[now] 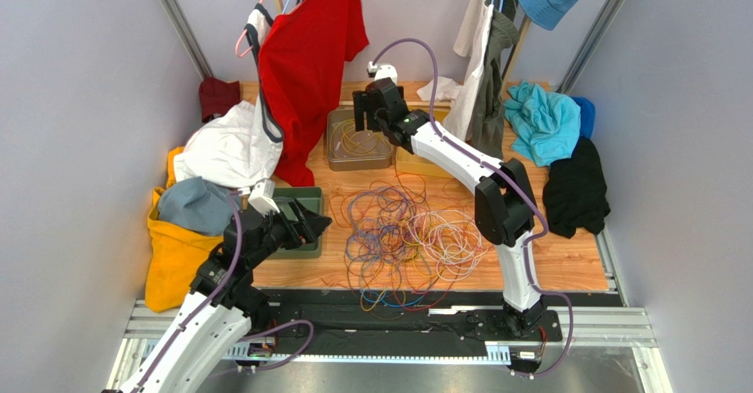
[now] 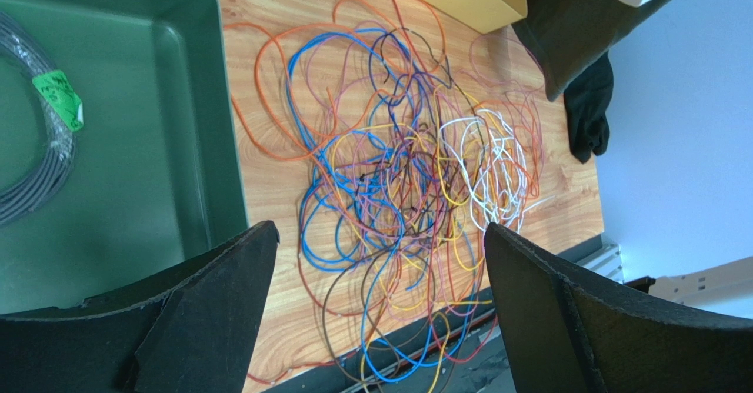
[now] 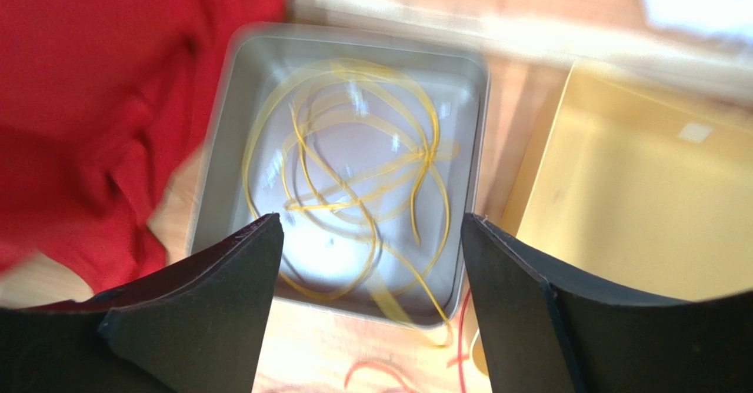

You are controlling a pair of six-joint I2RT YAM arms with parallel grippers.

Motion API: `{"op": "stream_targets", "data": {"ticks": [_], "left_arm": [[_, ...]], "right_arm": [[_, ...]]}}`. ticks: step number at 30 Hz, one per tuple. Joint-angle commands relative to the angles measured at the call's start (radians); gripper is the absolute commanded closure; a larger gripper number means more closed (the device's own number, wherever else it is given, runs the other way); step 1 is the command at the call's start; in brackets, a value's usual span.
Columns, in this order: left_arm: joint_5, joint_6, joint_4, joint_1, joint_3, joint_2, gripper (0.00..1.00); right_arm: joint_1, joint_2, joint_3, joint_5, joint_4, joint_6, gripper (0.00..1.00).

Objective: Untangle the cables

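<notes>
Wide open and empty, the right gripper (image 3: 371,224) is hovering over the yellow cable (image 3: 424,151) in the grey bin (image 3: 474,128), the left gripper (image 2: 378,227) near the cable tangle (image 1: 406,230) on the table (image 1: 574,265); a loop seemingly overhanging the bin's rim risks being dragged out.

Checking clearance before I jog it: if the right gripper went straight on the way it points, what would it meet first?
Likely the yellow cable lying in the grey bin beneath it, though depth is unclear.

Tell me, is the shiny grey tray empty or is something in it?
Not empty. A thin yellow cable lies in loops inside the grey rectangular tray, as the right wrist view shows.
</notes>
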Motion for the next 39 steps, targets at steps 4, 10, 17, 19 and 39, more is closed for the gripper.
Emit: {"op": "stream_targets", "data": {"ticks": [4,10,17,19,39], "left_arm": [[-0.029,0.050,0.076,-0.003,0.080,0.071,0.04],[-0.010,0.060,0.125,-0.004,0.086,0.133,0.04],[0.001,0.052,0.121,-0.007,0.082,0.137,0.04],[-0.012,0.056,0.104,-0.007,0.079,0.125,0.04],[-0.018,0.078,0.136,-0.007,0.059,0.168,0.04]], "right_arm": [[-0.001,0.062,0.271,0.043,-0.078,-0.085,0.19],[-0.001,-0.231,-0.250,0.033,0.187,0.005,0.25],[-0.003,-0.272,-0.463,0.071,0.250,0.071,1.00],[-0.003,-0.257,-0.460,0.080,0.250,0.085,1.00],[-0.003,0.197,0.130,-0.179,0.071,0.033,1.00]]}}
